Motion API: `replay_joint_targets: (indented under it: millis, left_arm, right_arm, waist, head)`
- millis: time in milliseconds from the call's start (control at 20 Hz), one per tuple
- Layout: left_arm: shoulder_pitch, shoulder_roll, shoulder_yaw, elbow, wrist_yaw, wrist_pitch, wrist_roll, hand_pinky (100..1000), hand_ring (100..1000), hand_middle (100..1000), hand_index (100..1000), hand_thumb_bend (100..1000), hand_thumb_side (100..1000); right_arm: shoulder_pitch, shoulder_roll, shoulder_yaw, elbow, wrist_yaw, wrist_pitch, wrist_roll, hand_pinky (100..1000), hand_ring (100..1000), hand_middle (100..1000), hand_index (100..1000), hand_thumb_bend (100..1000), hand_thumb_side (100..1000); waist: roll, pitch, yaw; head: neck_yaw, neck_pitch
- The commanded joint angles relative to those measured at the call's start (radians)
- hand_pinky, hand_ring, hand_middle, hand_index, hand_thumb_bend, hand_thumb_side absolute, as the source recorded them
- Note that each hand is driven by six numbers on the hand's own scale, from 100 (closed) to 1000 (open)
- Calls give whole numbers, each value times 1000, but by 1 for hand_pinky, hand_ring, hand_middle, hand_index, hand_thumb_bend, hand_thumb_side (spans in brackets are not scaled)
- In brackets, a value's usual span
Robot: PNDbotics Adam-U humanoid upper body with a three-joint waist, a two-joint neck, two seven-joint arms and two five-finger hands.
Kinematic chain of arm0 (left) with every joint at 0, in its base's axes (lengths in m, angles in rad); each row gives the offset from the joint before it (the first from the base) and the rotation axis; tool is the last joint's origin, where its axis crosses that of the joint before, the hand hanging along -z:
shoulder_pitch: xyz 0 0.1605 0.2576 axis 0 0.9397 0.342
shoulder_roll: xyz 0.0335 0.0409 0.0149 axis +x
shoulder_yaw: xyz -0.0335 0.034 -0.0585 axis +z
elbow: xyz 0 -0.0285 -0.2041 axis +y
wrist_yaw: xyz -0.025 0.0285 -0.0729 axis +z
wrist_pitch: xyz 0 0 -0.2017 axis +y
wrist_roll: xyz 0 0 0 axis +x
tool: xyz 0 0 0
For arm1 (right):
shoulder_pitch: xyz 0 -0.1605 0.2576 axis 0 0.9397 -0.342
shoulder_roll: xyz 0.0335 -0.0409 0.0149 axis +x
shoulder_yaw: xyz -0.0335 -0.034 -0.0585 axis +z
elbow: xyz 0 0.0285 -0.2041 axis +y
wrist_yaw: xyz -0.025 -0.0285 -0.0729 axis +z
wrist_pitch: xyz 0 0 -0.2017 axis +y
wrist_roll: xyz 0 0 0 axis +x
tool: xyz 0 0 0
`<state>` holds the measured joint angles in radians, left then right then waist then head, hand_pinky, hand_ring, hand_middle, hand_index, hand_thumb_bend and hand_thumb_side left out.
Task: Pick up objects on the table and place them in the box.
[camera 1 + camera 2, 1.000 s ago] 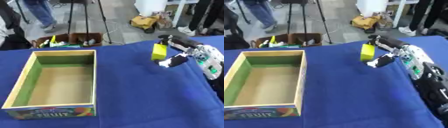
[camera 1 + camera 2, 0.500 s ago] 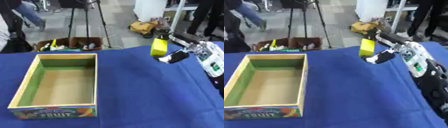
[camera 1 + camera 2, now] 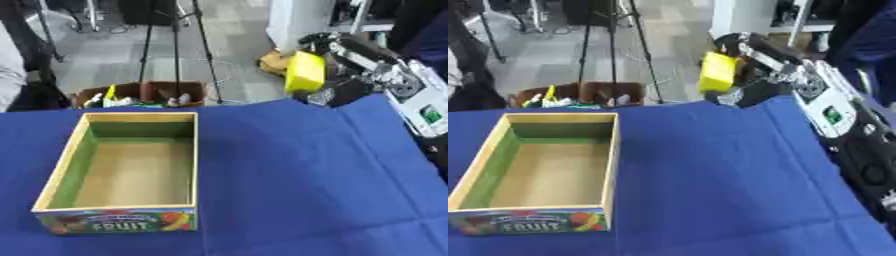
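The robot's right hand (image 3: 350, 75) is raised above the far right edge of the blue-covered counter (image 3: 289, 180), its fingers curled around a yellow block (image 3: 304, 71) held in the air. The open wooden box (image 3: 122, 170) sits well apart at the near left, with bare blue cloth between them.

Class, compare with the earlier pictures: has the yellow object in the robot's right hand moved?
Yes. The yellow object, held in the right hand, has risen: it was over the blue tablecloth beside the wooden box; now it is beyond the table's far edge.
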<state>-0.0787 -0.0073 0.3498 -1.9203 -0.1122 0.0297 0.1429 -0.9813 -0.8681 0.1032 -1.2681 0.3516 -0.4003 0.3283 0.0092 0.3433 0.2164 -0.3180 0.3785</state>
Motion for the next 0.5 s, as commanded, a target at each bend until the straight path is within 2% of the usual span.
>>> replay_joint_targets:
  millis: [50,500]
  left_arm:
    - [-7,28,8,-29,6,8,3,343,422,471,628,167,695]
    - [-17,35,5,-36,11,14,6,345,423,471,627,165,692]
  right_arm:
    - [-40,17,11,-13,-23,19,23,715,954,321,508,426,376]
    - [-101,110,40,13,-24,33,77,726,977,313,506,463,344]
  waist:
    - [-3,-30,6]
    - [-15,-39,35]
  head:
    - [2,8]
    - [-18,12]
